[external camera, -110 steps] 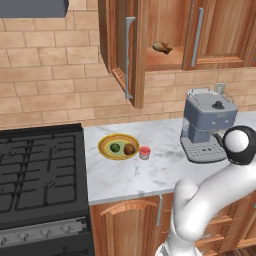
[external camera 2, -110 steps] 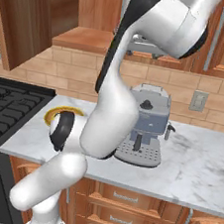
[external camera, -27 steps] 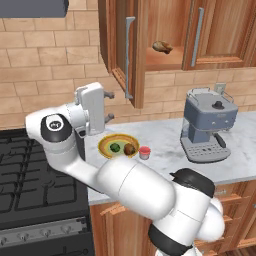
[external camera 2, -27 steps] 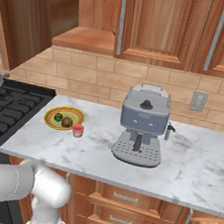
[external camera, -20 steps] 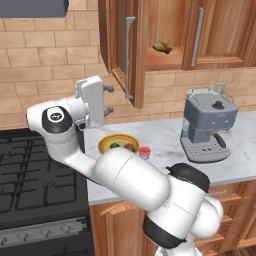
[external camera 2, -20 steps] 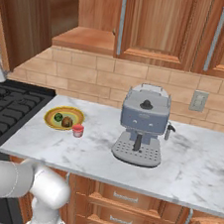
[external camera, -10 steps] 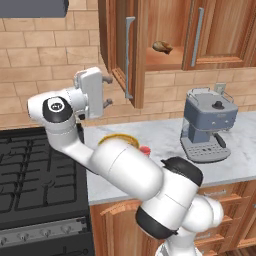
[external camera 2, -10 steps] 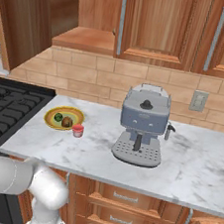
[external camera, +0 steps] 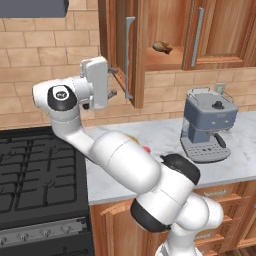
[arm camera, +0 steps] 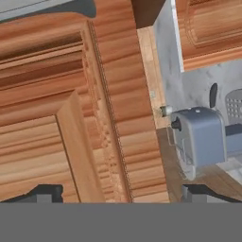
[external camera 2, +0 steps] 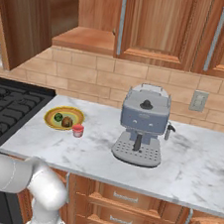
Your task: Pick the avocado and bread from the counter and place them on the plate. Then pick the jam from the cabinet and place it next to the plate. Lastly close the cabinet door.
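From the left base view, the gripper [external camera: 112, 82] stands wide apart and empty just left of the open cabinet door [external camera: 121, 47]. From the right base view, the plate [external camera 2: 50, 115] left of the coffee machine [external camera 2: 141, 125] carries the avocado [external camera 2: 58, 117] and bread [external camera 2: 67, 122], with the jam [external camera 2: 77, 130] just beside it; from the hand view, the door's panelled wood [arm camera: 71, 104] sits close before the fingertips [arm camera: 45, 191]

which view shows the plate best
The right base view: the plate lies unobstructed on the counter. In the left base view the arm hides nearly all of it.
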### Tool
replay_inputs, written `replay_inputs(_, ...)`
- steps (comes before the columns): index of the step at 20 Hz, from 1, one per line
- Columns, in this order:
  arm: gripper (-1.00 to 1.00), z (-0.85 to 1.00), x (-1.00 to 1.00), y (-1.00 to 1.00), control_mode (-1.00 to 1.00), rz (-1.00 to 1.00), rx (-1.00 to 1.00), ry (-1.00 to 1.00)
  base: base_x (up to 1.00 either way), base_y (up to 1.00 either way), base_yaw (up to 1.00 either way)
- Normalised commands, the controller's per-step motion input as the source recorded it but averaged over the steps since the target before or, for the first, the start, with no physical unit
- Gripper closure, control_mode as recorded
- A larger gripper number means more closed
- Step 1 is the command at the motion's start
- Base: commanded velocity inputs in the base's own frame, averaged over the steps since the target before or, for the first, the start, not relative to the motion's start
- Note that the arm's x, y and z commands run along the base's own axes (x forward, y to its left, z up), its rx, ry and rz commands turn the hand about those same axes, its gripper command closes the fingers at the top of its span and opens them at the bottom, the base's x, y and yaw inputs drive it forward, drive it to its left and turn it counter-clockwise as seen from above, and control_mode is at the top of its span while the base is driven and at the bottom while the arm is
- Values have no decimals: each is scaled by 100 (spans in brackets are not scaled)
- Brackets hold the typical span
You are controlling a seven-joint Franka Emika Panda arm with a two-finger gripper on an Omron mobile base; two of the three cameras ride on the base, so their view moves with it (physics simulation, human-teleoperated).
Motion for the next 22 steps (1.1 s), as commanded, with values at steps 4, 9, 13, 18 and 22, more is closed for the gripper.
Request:
replay_inputs(4, -100, 21, -1, -61, -100, 0, 3, 2, 0, 0, 0)
replay_inputs(9, -100, 21, -1, -71, -100, 0, 3, 5, 0, 0, 0)
replay_inputs(13, -100, 13, 2, -74, -100, 14, 4, 5, 0, 0, 0)
replay_inputs(18, -100, 0, 28, -88, -100, 37, 11, 0, 0, 0, 0)
replay_inputs(22, -100, -21, 96, -90, -100, 46, 7, 0, 0, 0, 0)
